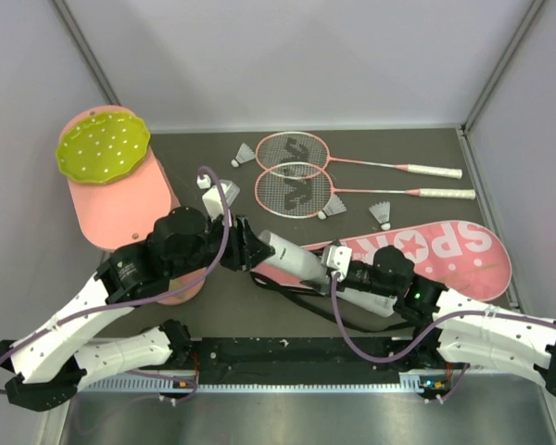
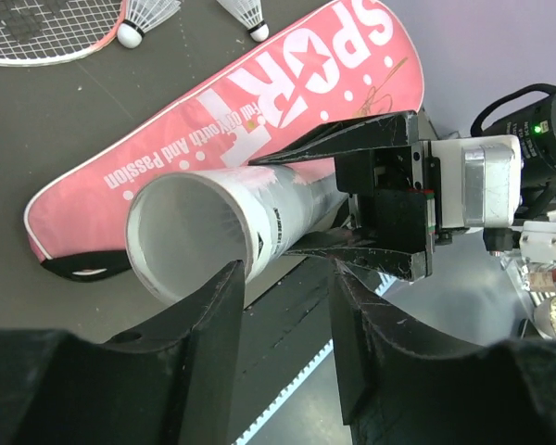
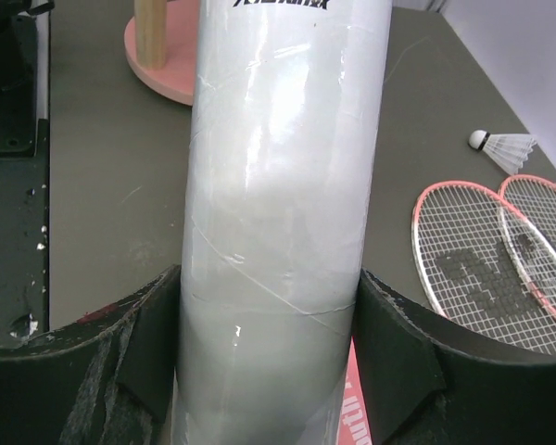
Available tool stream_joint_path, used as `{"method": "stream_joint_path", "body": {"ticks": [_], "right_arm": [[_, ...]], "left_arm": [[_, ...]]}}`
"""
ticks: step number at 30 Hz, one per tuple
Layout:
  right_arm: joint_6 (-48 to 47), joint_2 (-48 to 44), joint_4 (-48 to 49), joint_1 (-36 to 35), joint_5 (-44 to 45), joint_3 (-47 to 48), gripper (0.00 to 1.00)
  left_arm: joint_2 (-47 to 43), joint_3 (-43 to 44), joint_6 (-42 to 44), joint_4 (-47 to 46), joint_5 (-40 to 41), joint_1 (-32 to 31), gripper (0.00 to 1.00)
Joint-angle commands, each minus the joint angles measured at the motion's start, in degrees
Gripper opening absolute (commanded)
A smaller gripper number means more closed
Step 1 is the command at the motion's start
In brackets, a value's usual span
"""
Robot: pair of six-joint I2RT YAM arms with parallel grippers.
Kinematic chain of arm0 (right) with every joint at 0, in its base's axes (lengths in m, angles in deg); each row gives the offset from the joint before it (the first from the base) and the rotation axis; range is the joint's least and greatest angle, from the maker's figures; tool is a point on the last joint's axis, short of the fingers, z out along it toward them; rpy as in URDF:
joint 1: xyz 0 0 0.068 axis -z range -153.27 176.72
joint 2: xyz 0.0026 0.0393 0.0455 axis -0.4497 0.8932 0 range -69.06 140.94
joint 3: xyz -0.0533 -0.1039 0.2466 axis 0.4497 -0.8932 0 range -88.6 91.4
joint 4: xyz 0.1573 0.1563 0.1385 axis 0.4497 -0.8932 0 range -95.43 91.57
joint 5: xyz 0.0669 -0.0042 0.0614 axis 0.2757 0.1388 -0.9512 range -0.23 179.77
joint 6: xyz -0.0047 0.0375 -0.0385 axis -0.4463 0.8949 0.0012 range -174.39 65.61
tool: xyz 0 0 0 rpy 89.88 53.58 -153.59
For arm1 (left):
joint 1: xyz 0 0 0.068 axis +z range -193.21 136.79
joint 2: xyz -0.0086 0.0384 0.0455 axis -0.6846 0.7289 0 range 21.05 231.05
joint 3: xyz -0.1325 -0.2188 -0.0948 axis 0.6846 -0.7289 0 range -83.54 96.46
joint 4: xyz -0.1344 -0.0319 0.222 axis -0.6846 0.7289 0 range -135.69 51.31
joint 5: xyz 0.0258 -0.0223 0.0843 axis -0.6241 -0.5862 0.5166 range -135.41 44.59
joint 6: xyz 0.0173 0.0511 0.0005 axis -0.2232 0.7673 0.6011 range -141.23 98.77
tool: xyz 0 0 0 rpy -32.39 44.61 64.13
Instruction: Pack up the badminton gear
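Gripping white tube (image 3: pixel 278 232) between right jaws | left jaws parted near mouth

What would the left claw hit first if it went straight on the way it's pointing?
Probably the open end of the white tube, held by the right claw ahead of the left claw. The mouth sits slightly off its line, so it may catch the rim.

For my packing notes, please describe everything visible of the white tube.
The white tube looks like glossy card or plastic, with small black lettering. The right hand clamps its middle, holding it slanted over one end of the pink bag. Its open end, nothing visible inside, faces the left hand.
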Motion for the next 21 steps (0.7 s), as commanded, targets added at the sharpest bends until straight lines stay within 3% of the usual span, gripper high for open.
{"method": "stream_joint_path", "body": {"ticks": [1, 21], "right_arm": [[-0.6, -1.6, 6.5, 0.4, 0.0, 0.5, 0.42], [-0.3, -2.2, 6.0, 0.4, -1.8, 0.6, 0.42]], "left_arm": [[-2.7, -0.9, -1.7, -1.1, -2.1, 0.2, 0.46], [1.3, -2.7, 2.2, -3.4, -3.1, 0.2, 0.38]]}}
